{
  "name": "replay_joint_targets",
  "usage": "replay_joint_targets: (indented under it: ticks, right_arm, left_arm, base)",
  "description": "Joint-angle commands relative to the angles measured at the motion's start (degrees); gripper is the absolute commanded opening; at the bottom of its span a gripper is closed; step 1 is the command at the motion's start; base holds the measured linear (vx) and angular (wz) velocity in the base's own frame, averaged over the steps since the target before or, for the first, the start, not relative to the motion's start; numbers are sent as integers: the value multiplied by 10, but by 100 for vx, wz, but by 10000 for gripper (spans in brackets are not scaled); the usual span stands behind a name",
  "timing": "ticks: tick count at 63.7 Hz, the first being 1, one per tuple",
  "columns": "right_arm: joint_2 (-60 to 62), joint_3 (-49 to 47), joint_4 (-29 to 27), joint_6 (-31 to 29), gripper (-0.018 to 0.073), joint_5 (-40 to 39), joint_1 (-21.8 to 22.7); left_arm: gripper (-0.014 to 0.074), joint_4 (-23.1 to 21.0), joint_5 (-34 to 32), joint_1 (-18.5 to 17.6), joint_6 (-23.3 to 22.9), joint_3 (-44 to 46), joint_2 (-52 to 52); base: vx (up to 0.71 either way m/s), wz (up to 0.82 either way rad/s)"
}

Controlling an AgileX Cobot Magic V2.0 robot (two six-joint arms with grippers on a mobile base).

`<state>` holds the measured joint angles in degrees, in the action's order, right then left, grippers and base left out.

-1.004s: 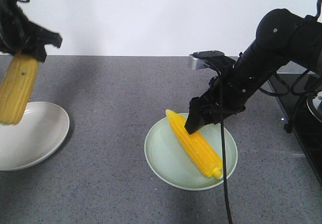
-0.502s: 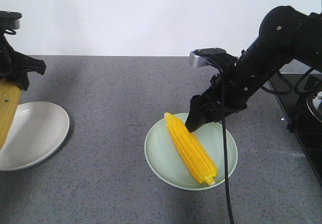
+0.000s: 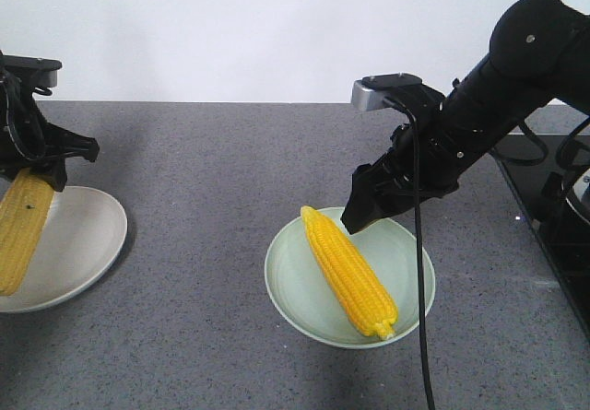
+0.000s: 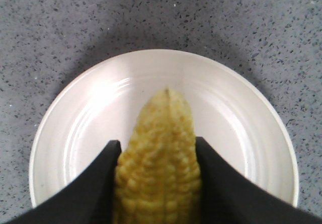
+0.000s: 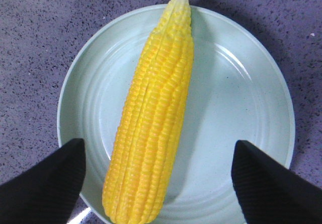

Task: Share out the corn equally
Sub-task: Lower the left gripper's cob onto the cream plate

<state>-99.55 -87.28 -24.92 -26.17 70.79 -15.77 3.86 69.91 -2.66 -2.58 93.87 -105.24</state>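
A bright yellow corn cob (image 3: 349,272) (image 5: 153,113) lies loose on the pale green plate (image 3: 415,295) (image 5: 241,98), tip toward the back left. Above the plate's far rim hangs my right gripper (image 3: 355,223) (image 5: 158,156), open, its fingers (image 5: 48,181) wide apart on either side of the cob and touching nothing. At the far left my left gripper (image 3: 39,172) (image 4: 157,151) is shut on a paler corn cob (image 3: 22,230) (image 4: 161,158). That cob hangs tip up over the white plate (image 3: 88,244) (image 4: 241,113).
Both plates sit on a grey speckled countertop (image 3: 203,180). A black glossy appliance surface (image 3: 553,216) borders the right edge. A white wall rises behind the counter. My right arm's cable (image 3: 417,272) dangles in front of the green plate.
The right gripper has let go of the bright cob, which now rests on the green plate, and has lifted up. The left gripper has lowered its pale cob over the white plate.
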Motion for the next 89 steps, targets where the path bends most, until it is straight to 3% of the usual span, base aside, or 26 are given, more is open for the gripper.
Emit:
replay_joint_targets:
  ticks: [1, 14, 27, 52, 61, 89]
  right_arm:
    - [32, -13, -13, -2, 577, 31, 1]
    - [32, -13, -13, -2, 577, 27, 1]
    - [32, -13, -13, -2, 577, 26, 1]
    - [32, -13, -13, -2, 577, 27, 1]
    - [32, -13, -13, -2, 577, 27, 1]
    - [35, -13, -16, -13, 564, 4, 1]
  left_arm:
    - [-6, -1, -15, 0, -5, 14, 26]
    - [11, -1, -15, 0, -4, 14, 26]
    - [86, -1, -15, 0, -6, 14, 26]
    - [421, -1, -6, 0, -22, 14, 26]
    - [501, -1, 0, 0, -22, 14, 26]
    - [523, -17, 19, 0, -31, 14, 32]
  base:
    - [0, 0]
    - [0, 0]
    - [0, 0]
    - [0, 0]
    - [0, 0]
    - [0, 0]
